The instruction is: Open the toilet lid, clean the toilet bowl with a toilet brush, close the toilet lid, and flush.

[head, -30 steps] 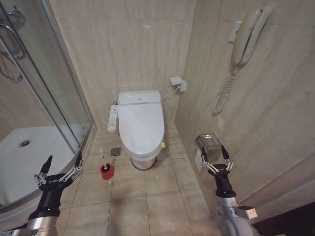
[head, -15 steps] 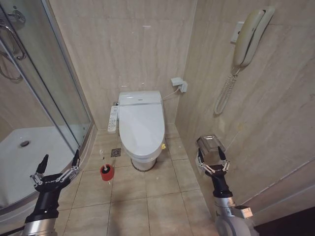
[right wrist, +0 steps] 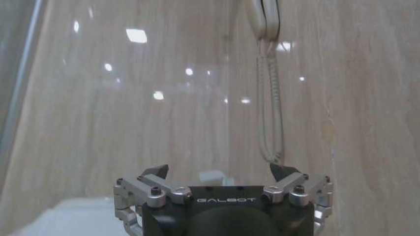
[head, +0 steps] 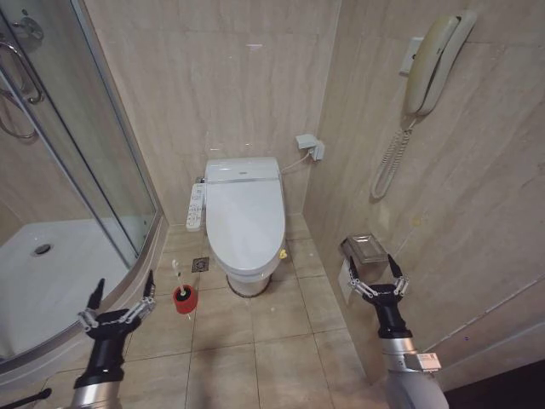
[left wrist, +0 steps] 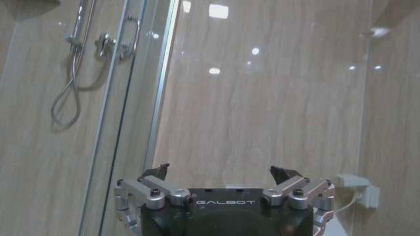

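You face the closed toilet lid (head: 244, 213), its long axis running near to far at the centre by the far wall, well beyond both empty, spread-fingered grippers: the left gripper (head: 118, 297) low at near left, the right gripper (head: 377, 277) near right, slightly nearer its yellow-tagged front edge.

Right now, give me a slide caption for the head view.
Both arms raised with jaws open, left gripper and right gripper face the closed toilet lid; toilet brush stands in its red holder.
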